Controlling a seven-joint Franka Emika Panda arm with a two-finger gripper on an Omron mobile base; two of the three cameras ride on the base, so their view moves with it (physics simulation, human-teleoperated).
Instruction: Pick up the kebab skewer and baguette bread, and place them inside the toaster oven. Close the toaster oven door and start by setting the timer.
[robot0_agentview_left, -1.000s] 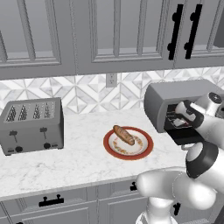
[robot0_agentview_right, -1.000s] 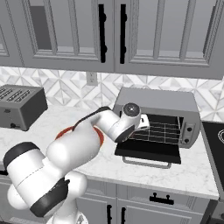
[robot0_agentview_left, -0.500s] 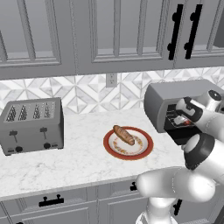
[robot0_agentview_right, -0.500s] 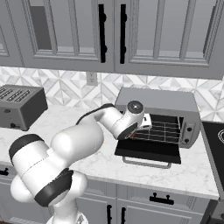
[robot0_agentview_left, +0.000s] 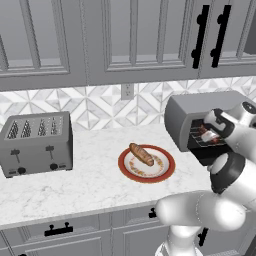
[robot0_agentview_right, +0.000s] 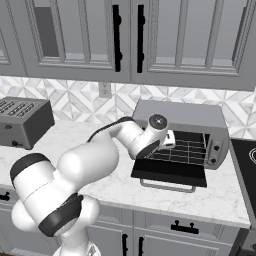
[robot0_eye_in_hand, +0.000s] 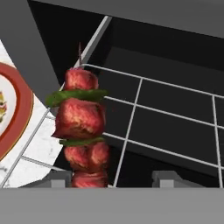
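- We see the white arm rise from the base, bend at a dark elbow joint and reach forward, its wrist level with the mouth of the toaster oven (robot0_agentview_right: 182, 132) on the marble counter (robot0_agentview_left: 90, 180).
- In the right base view the hand sits at the left edge of the oven's dark cavity, just above the lowered toaster oven door (robot0_agentview_right: 169, 173), which lies flat and open toward us.
- From the left base view the gripper (robot0_agentview_left: 209, 135) points into the opening, over the wire rack (robot0_eye_in_hand: 175, 113).
- In the hand view the two finger tips (robot0_eye_in_hand: 59, 178) stand well apart at the bottom edge; the kebab skewer (robot0_eye_in_hand: 81, 127) rises close beside the left-hand tip, leaving a wide gap to the other one.
- We can tell that the claw has let go of the skewer; the gap between the tips is far wider than the skewer in the hand view.
- The skewer's red chunks and green slices stand over the front left part of the rack, its thin tip pointing at the cavity's left wall.
- The baguette bread (robot0_agentview_left: 141, 154) lies on the red-rimmed plate (robot0_agentview_left: 167, 172), on the counter to the left of the oven and apart from the arm.
- A grey four-slot toaster (robot0_agentview_left: 36, 142) stands farther left.
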